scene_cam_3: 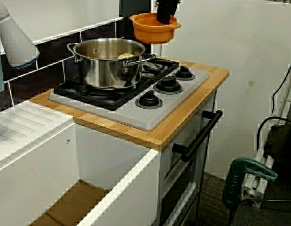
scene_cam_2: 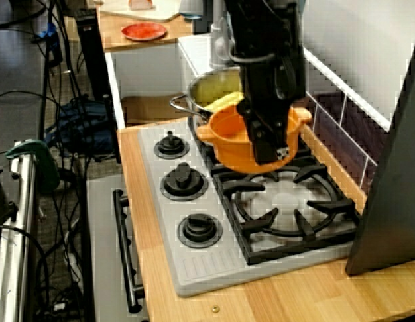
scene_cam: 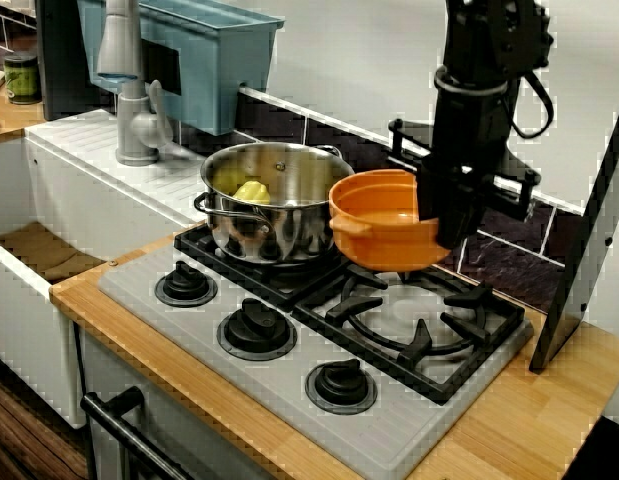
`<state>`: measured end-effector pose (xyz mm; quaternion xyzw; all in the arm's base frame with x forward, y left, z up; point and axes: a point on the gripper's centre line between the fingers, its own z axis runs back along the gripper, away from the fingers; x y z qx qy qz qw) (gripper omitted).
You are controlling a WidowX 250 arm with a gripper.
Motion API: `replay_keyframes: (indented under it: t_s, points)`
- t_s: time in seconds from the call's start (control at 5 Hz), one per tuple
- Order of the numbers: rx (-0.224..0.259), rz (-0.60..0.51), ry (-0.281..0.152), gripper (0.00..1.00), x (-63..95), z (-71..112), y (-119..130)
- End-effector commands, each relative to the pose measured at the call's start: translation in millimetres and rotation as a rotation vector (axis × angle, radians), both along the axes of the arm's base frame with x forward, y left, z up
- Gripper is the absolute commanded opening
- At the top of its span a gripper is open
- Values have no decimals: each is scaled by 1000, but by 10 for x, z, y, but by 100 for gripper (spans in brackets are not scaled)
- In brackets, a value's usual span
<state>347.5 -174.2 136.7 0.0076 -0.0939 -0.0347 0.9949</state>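
My gripper [scene_cam: 444, 238] is shut on the right rim of an orange two-handled pot [scene_cam: 379, 225] and holds it in the air above the right-hand burner grate [scene_cam: 419, 320]. In the view along the counter, the black arm comes straight down into the pot [scene_cam_2: 230, 137], with the gripper [scene_cam_2: 269, 151] clamped on its wall. From the sink side, the orange pot [scene_cam_3: 152, 29] hangs above the far end of the stove with the gripper [scene_cam_3: 165, 16] in it. Just left of it, a steel pot [scene_cam: 274, 200] stands on the left burner with a yellow item [scene_cam: 251, 190] inside.
The grey hob [scene_cam: 189, 330] has three black knobs along its front. A faucet [scene_cam: 129, 90] and a blue rack [scene_cam: 199, 50] stand by the white sink on the left. A dark board [scene_cam: 589, 230] leans at the right. An oven handle [scene_cam_3: 197, 136] sticks out below.
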Motion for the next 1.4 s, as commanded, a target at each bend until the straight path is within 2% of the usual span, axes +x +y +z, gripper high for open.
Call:
replay_keyframes:
  t_s: [0.0,0.4,0.8,1.0,1.2]
  points:
    - [29,-12,-32,0,13,-116,-36]
    - [60,-19,-18,0,50,-327,-89]
    - [73,-10,-11,0,120,-408,-72]
    - [87,-4,3,100,137,-410,-36]
    - [78,4,8,100,135,-360,17]
